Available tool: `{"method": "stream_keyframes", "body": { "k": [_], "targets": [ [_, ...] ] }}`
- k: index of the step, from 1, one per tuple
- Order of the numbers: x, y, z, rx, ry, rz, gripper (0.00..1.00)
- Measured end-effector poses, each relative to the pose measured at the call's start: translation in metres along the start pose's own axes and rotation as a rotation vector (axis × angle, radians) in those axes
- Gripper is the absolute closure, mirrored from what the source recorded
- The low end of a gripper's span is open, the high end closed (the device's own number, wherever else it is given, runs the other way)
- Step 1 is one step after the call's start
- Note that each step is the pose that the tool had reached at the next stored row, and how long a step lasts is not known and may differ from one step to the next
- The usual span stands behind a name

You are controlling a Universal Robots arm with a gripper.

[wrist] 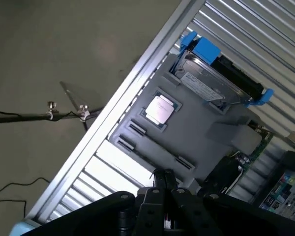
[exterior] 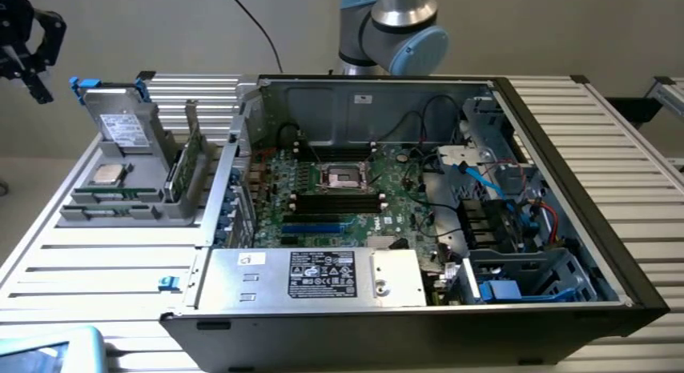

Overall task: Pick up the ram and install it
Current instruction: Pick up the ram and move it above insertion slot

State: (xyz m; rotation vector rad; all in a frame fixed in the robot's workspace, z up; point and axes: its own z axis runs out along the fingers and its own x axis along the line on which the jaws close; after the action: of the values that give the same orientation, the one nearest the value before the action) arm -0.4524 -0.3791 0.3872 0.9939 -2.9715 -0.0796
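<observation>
Gripper (exterior: 27, 65) fingers pinched shut, nothing held. Ram (exterior: 107, 197) sits in gray holder (exterior: 128, 214) at 5 o'clock of them in the exterior view, well apart.

A plain, pale beige wall (exterior: 160, 29) closes off the scene behind a work table (exterior: 96, 269) topped with ribbed, silver-grey metal slats. A black cable (exterior: 248, 19) curves down in front of the wall. At the exterior view's right edge, part of a second slatted metal frame (exterior: 671, 93) stands apart from the table. Seen from the wrist view, the dull grey-green floor (wrist: 49, 44) lies past the table's edge, crossed by a thin dark rod (wrist: 19, 118) with small metal fittings and a loose black wire (wrist: 10, 191). Bright light glares off several slats near that edge; the lighting elsewhere is soft and even.
</observation>
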Motion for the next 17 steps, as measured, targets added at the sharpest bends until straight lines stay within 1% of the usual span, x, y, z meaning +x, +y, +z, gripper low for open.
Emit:
{"method": "stream_keyframes", "body": {
  "k": [17],
  "targets": [
    [0.0000, -0.0001, 0.0006, -0.0028, 0.0156, -0.309, 0.89]
  ]
}}
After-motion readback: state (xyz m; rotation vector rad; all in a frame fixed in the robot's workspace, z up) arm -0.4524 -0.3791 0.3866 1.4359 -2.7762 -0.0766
